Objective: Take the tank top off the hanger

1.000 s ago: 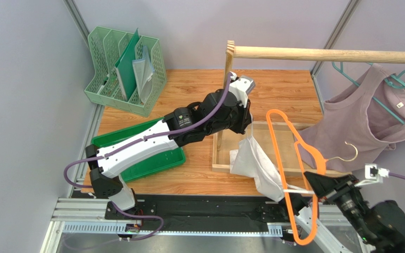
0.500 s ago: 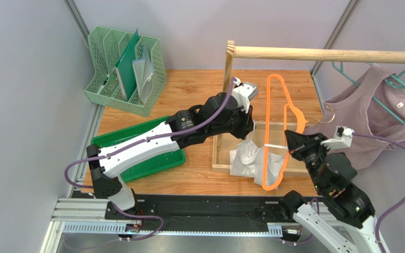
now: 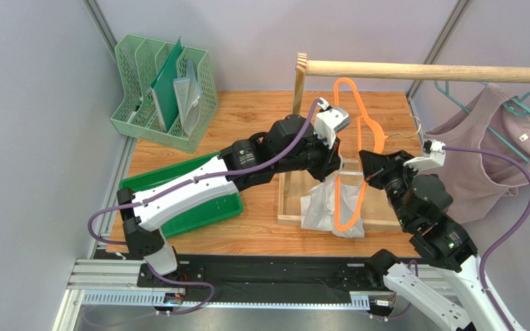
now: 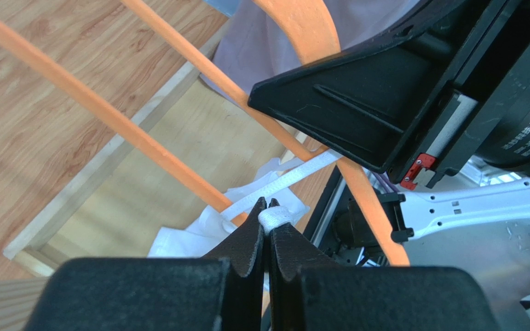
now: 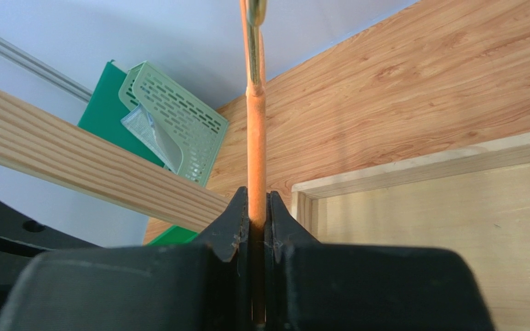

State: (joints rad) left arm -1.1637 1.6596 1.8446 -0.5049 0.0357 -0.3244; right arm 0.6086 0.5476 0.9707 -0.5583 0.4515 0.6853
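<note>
An orange hanger point(image 3: 348, 158) stands upright over the wooden tray point(image 3: 290, 207). My right gripper point(image 3: 369, 171) is shut on its neck, seen as an orange stem point(image 5: 255, 165) between the jaws. A white tank top point(image 3: 324, 207) hangs crumpled into the tray, one strap point(image 4: 295, 178) still looped over a hanger arm point(image 4: 178, 172). My left gripper point(image 3: 330, 169) is shut on a white strap point(image 4: 275, 218), just left of the hanger.
A wooden rail point(image 3: 420, 70) on a post point(image 3: 299, 86) runs behind. A mauve top point(image 3: 475, 158) on a teal hanger point(image 3: 523, 110) hangs at right. A green tray point(image 3: 209, 210) and a green file rack point(image 3: 164, 93) sit at left.
My right gripper has moved the hanger from near the table's front edge back over the tray. The tank top has slid down into the tray. My left gripper shifted slightly right.
</note>
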